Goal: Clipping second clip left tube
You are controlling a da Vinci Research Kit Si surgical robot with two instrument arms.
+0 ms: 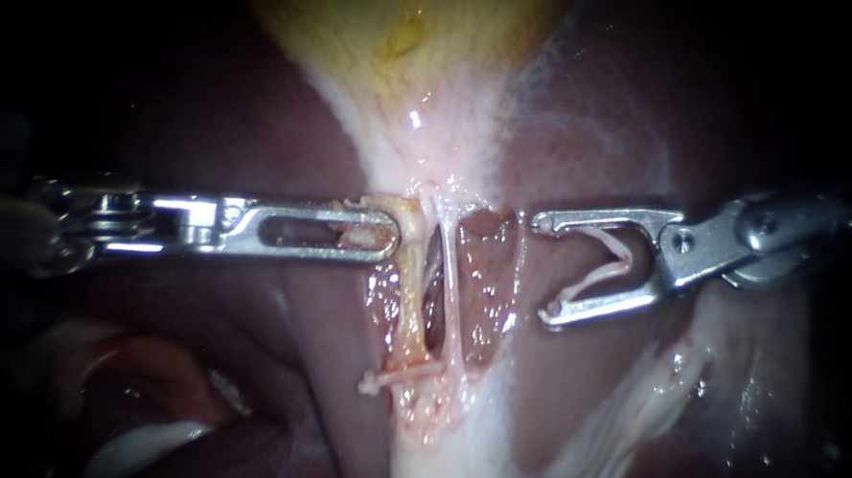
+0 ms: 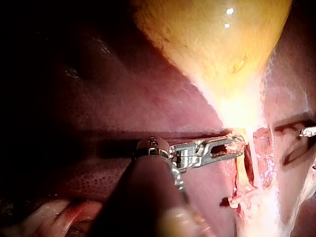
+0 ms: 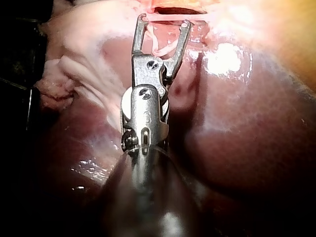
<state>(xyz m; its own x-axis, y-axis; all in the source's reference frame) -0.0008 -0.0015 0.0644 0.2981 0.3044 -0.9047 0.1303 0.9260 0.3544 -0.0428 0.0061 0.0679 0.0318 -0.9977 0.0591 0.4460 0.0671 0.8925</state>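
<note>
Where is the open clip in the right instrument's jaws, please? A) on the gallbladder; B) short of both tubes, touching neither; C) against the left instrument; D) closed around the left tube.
B: the clip in the right instrument lies apart from the left tube and right tube.

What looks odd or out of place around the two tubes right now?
Nothing spilled or torn. The clip low on the left tube sits slightly tilted, one end poking out past the tube. The right instrument holds a second clip in its jaws, apart from both tubes.
</note>
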